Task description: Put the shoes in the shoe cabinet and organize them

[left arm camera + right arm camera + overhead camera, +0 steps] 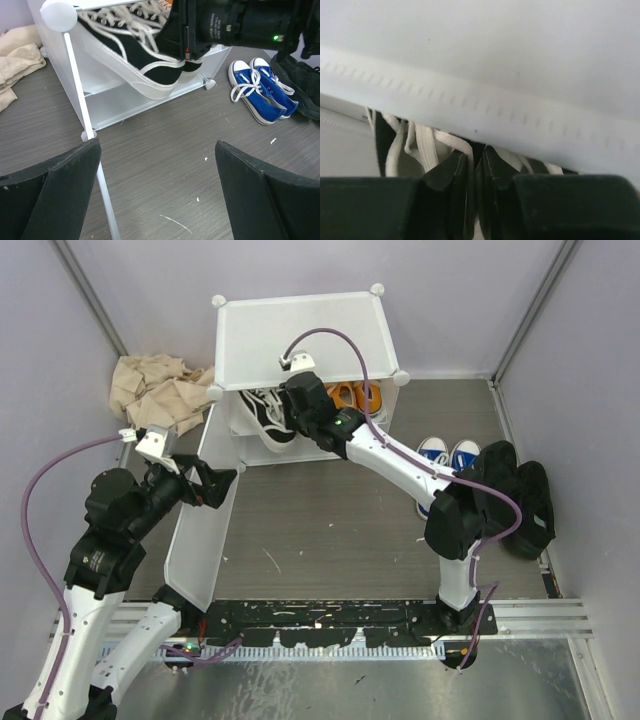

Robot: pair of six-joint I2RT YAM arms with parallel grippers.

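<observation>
The white shoe cabinet (300,330) stands at the back, its door (198,530) swung open toward the near left. My right gripper (288,408) reaches into the cabinet's left side, at the laces of a pair of black-and-white sneakers (264,416), which are tilted at the opening (145,55). In the right wrist view its fingertips are at the shoe laces, under a white panel (495,50). Orange shoes (355,395) sit inside at right. My left gripper (220,483) is open (157,144), with the door's edge rod (80,95) just inside its left finger.
Blue sneakers (447,452) lie on the floor right of the cabinet, also in the left wrist view (260,90). All-black shoes (520,495) lie further right by the wall (300,80). A beige cloth (155,388) is heaped left of the cabinet.
</observation>
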